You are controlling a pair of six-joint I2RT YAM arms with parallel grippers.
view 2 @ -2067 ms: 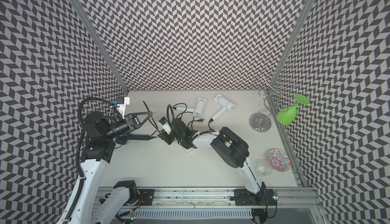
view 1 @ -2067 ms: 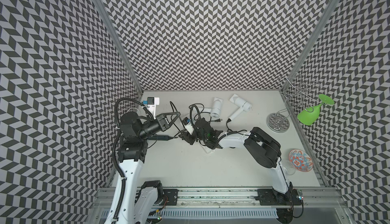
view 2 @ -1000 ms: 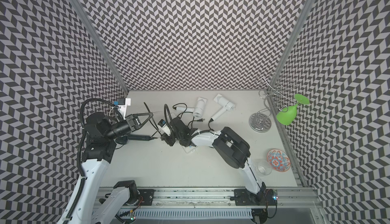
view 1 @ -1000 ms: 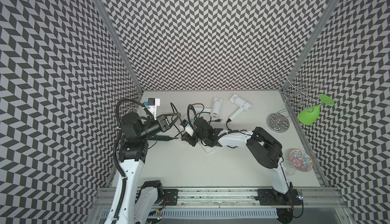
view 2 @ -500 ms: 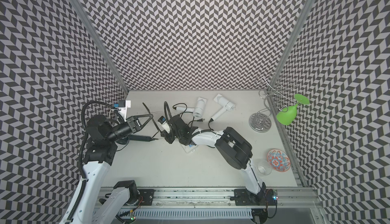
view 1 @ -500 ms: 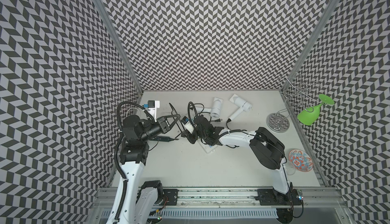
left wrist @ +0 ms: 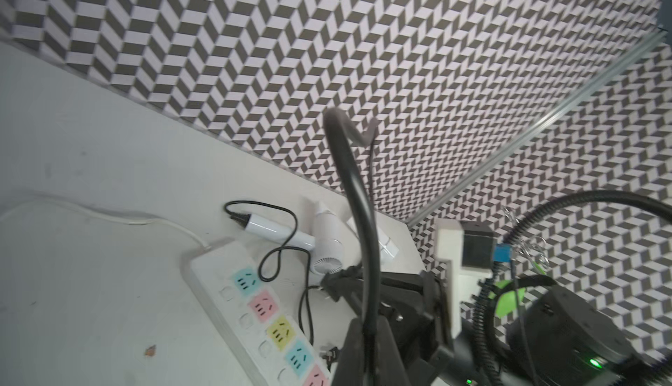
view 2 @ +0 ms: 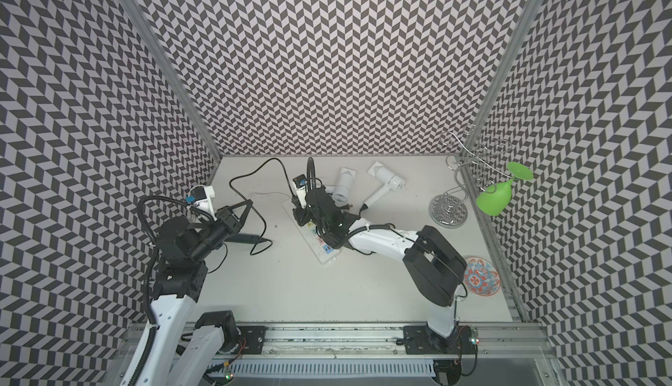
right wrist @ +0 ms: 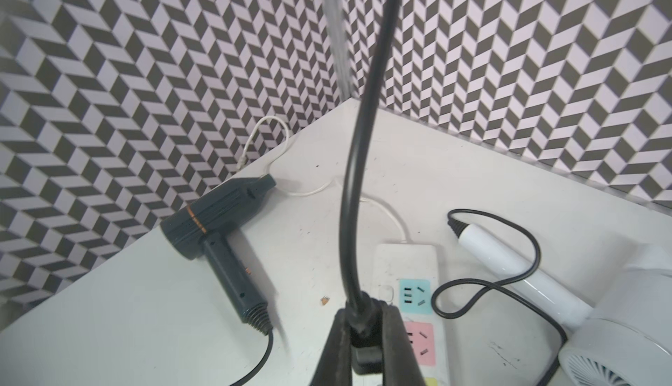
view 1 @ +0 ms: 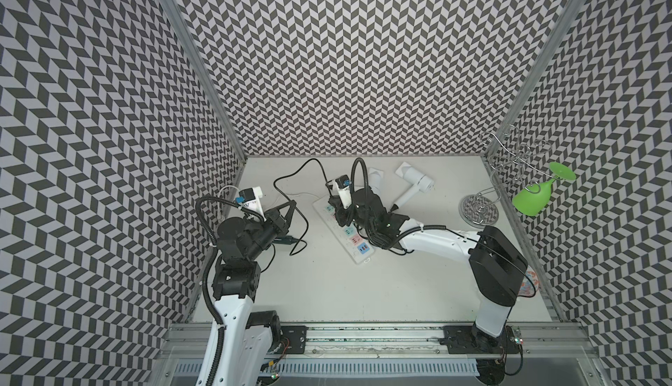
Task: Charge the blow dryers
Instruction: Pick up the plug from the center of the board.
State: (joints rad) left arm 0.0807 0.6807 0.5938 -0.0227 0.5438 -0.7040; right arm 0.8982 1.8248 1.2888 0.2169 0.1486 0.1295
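The dark blow dryer [right wrist: 218,228] is seen lying on the desk [right wrist: 145,311]. Its small, rigid plug [right wrist: 365,348] is gripped by the right hand [right wrist: 367,316] above the power strip [right wrist: 407,268]; the cord [left wrist: 349,169], judged stiff and springy, is pinched in the clenched left hand [left wrist: 365,326]

Left arm [view 1: 232,315] and right arm [view 1: 436,244]: white links, black joint housings, black corrugated conduit [view 1: 203,217] looping off each wrist. Wrist cams [view 1: 251,196] on white brackets, blue connectors. Left tool [left wrist: 363,329], right tool [right wrist: 365,344]: black wedge fingers [right wrist: 334,351]. Green LED [view 1: 388,225] on right wrist. Black base plates [view 1: 459,342].
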